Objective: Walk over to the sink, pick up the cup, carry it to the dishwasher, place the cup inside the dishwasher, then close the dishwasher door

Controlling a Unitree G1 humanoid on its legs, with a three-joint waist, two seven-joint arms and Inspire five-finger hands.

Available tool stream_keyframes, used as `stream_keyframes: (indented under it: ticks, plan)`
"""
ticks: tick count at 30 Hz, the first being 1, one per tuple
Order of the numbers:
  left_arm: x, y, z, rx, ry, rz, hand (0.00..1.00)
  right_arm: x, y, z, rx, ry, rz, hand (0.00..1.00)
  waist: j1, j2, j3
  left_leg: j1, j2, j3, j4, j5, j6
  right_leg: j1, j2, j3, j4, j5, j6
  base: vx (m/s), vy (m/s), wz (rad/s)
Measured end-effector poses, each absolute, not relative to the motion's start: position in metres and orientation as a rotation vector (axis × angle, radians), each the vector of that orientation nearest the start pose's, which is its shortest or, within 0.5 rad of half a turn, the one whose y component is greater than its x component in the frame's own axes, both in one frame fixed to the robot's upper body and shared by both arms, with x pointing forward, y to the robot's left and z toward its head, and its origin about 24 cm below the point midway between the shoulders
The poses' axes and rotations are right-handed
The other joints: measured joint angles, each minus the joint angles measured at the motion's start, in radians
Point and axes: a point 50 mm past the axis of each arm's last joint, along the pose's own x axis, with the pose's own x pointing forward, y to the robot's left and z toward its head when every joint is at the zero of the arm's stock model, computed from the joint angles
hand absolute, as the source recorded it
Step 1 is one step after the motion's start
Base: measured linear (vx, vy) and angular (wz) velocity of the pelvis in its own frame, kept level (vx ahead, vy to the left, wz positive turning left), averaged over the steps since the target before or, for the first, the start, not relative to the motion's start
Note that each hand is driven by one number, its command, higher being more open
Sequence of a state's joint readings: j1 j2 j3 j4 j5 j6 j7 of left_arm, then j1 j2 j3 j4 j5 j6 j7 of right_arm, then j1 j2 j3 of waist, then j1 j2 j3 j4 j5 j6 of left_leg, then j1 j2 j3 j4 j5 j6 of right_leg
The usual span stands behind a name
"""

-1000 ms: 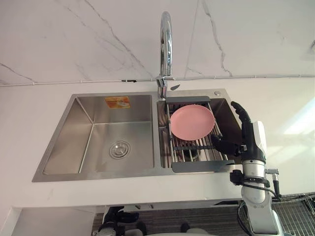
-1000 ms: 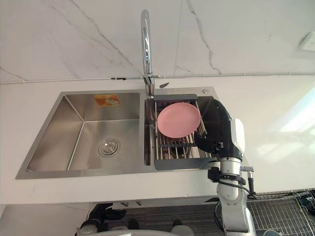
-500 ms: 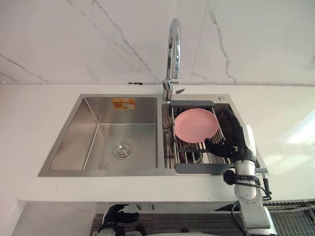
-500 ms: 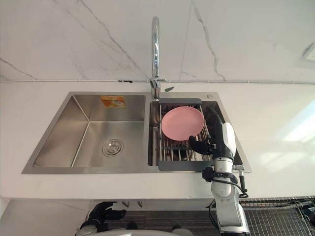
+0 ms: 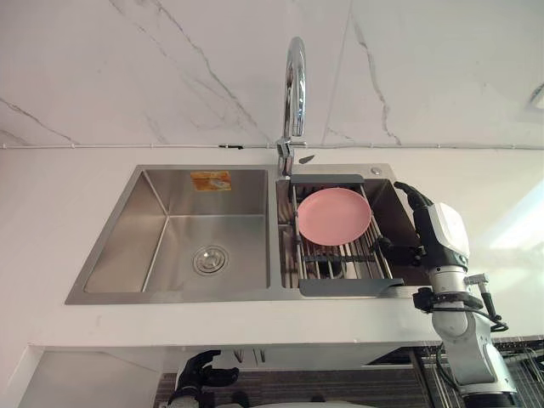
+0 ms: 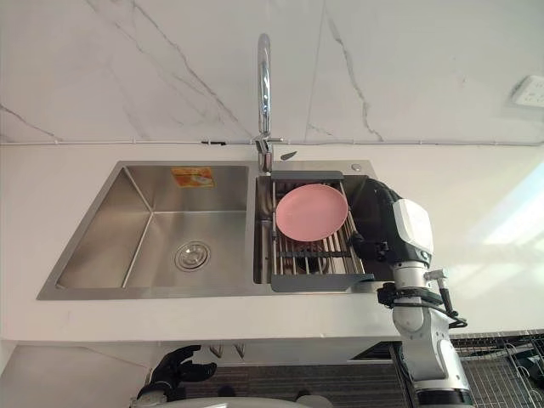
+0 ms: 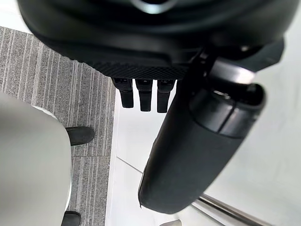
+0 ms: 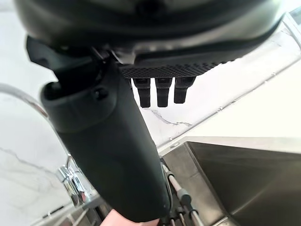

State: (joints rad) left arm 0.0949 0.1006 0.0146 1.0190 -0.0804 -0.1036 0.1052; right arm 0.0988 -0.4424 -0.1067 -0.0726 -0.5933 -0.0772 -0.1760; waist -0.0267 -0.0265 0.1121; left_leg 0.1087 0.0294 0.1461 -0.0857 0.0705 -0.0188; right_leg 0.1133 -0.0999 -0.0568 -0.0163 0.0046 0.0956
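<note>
Double sink point(image 5: 170, 297) set into a white counter point(image 5: 51, 221), with the faucet point(image 5: 294, 93) at the back edge between the two basins. The left basin only has its drain point(image 5: 210, 259) and an orange label on the back wall. A rack point(image 5: 348, 287) sits across the right basin, with a pink plate point(image 5: 334, 216) lying on its back half.

The right hand point(image 6: 378, 223) is over the right edge of the right basin, just beside the rack. Its fingers are stretched out toward the back of the sink and the thumb sticks out toward the rack's right rail. It's open and holding nothing. I can't tell if the thumb is actually touching the rail.

As for the cup, there's a dark shape point(image 5: 337, 269) under the rack bars near the rack's front edge, down in the right basin. I honestly can't tell if that's it.

The left hand point(image 6: 176, 369) hangs low, below the counter's front edge, over grey floor point(image 7: 56, 94). Its fingers are loose and spread, and it's holding nothing.
</note>
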Motion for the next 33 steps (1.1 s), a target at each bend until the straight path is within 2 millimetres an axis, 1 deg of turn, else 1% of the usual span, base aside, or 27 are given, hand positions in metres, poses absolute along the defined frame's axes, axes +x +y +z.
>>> stream_keyframes:
  ticks: [5,13,19,27,33]
  plan:
    - [0.104,0.198,-0.155,0.062,1.001,0.224,0.90,0.240,-0.256,0.084,-1.129,-0.139,-0.184,0.90,-0.001,0.002,0.002,-0.003,0.000,0.000,0.000,0.000,0.000,-0.003,0.000,-0.001,-0.001,0.000,0.000,0.00,0.000,0.00]
    - [0.104,0.198,-0.154,0.063,0.986,0.219,0.90,0.252,-0.247,0.084,-1.248,-0.173,-0.107,0.90,-0.001,0.004,0.004,-0.016,-0.001,-0.004,0.000,0.000,0.000,-0.013,-0.001,-0.007,-0.003,-0.002,-0.002,0.00,-0.003,0.01]
    - [0.105,0.198,-0.153,0.063,0.975,0.216,0.90,0.259,-0.241,0.078,-1.286,-0.172,-0.053,0.90,0.000,0.005,0.005,-0.028,-0.002,-0.014,0.000,0.000,0.000,-0.017,-0.001,-0.018,-0.007,-0.002,-0.002,0.00,-0.016,0.05]
    - [0.106,0.197,-0.153,0.069,0.971,0.205,0.90,0.261,-0.231,0.065,-1.349,-0.167,0.056,0.90,0.004,0.007,0.006,-0.032,-0.004,-0.018,0.000,0.001,0.002,-0.019,-0.003,-0.022,-0.008,-0.003,-0.002,-0.01,-0.004,0.01]
    - [0.108,0.195,-0.152,0.068,0.952,0.194,0.90,0.266,-0.232,0.060,-1.408,-0.148,0.081,0.90,0.007,0.011,0.009,-0.039,-0.009,-0.027,-0.001,0.004,0.006,-0.022,-0.008,-0.030,-0.007,-0.003,-0.002,-0.03,-0.006,0.04]
